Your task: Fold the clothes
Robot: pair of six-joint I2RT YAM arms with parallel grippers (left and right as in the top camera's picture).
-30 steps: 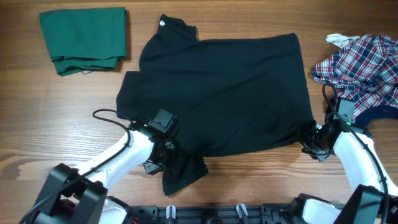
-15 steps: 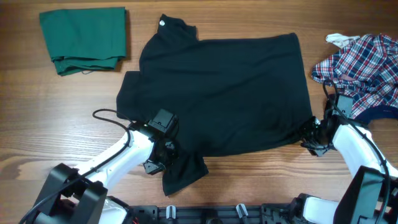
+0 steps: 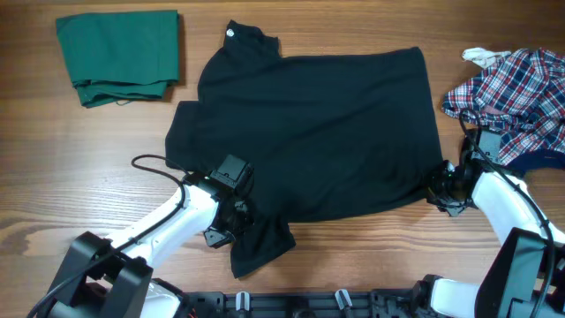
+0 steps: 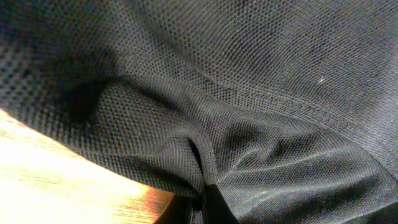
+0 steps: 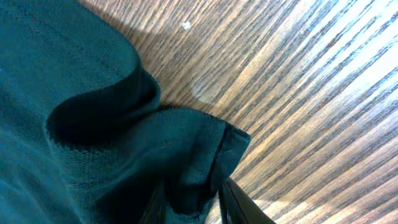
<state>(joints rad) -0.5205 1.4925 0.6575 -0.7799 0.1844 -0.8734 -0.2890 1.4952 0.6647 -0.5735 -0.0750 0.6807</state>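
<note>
Left gripper (image 3: 228, 225) clamped shut on a fold of the black polo shirt (image 3: 318, 124), right gripper (image 3: 439, 187) closing on its hem corner; fingertips mostly buried in cloth.

White shells are seen on the left arm (image 3: 168, 221) and right arm (image 3: 505, 210); the left gripper (image 3: 225, 231) and right gripper (image 3: 440, 187) are finished in black. A thin black cable (image 3: 146, 162) is looped off the left arm's casing.
</note>
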